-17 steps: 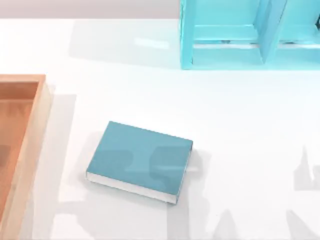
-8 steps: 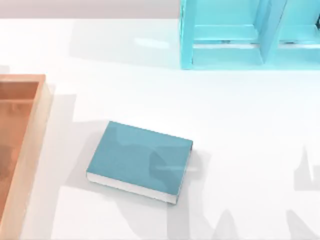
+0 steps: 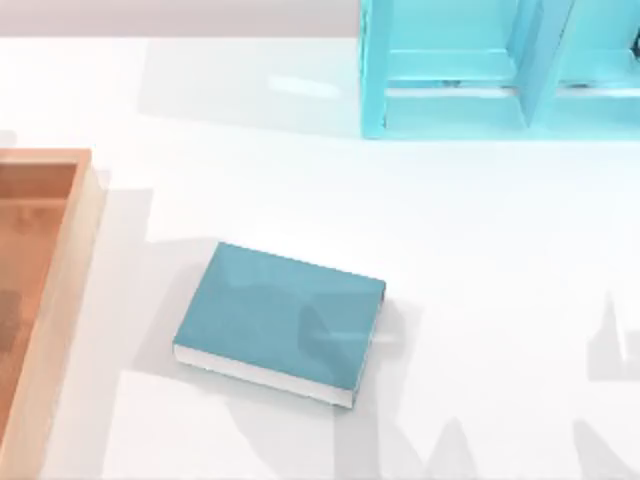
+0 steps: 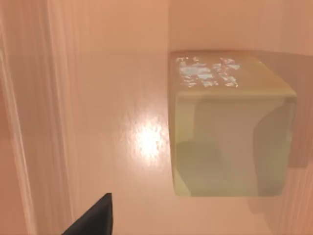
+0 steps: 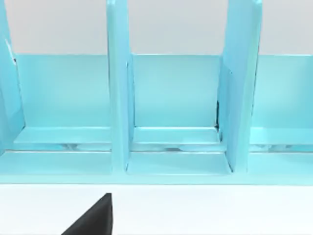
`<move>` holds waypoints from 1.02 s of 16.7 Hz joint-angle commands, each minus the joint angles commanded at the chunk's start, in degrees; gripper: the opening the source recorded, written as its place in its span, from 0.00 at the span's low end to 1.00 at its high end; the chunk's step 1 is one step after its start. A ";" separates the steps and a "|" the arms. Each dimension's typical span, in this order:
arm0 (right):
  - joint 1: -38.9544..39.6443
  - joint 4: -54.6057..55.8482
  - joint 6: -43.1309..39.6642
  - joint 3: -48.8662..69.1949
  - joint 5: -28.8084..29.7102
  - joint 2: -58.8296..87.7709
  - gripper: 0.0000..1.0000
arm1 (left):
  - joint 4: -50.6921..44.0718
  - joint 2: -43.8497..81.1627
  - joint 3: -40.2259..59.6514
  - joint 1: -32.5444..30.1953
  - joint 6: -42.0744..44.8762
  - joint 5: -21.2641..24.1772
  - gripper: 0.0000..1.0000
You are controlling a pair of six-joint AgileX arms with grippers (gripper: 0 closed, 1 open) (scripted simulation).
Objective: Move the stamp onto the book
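Note:
The stamp (image 4: 230,142) is a small tan block with a faint pale mark on one face. It stands on the orange-brown floor of the wooden tray (image 4: 112,98), close below my left wrist camera. A dark part of my left gripper (image 4: 93,218) shows beside it, apart from the block. The book (image 3: 280,315), teal-blue with white page edges, lies flat at the middle left of the table, right of the tray (image 3: 62,260). A dark part of my right gripper (image 5: 93,218) shows over the white table, facing the shelf.
A bright cyan shelf unit (image 3: 450,70) with upright dividers stands at the back right, and its compartments (image 5: 173,98) face my right wrist camera. The long tray runs along the table's left edge. Arm shadows fall across the book and the white table.
The arm shadows over the book and beside the tray have shifted and spread. The book, tray and shelf have not moved.

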 joint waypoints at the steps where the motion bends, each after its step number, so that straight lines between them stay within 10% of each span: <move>1: 0.00 0.00 0.00 0.00 0.00 0.00 1.00 | 1.33 0.31 -1.17 0.04 -0.02 0.01 1.00; 13: 0.00 0.00 0.00 0.00 0.00 0.00 1.00 | 20.51 5.24 -15.19 0.32 0.29 0.04 1.00; 17: 0.00 0.00 0.00 0.00 0.00 0.00 1.00 | 20.51 5.24 -15.19 0.32 0.29 0.04 0.70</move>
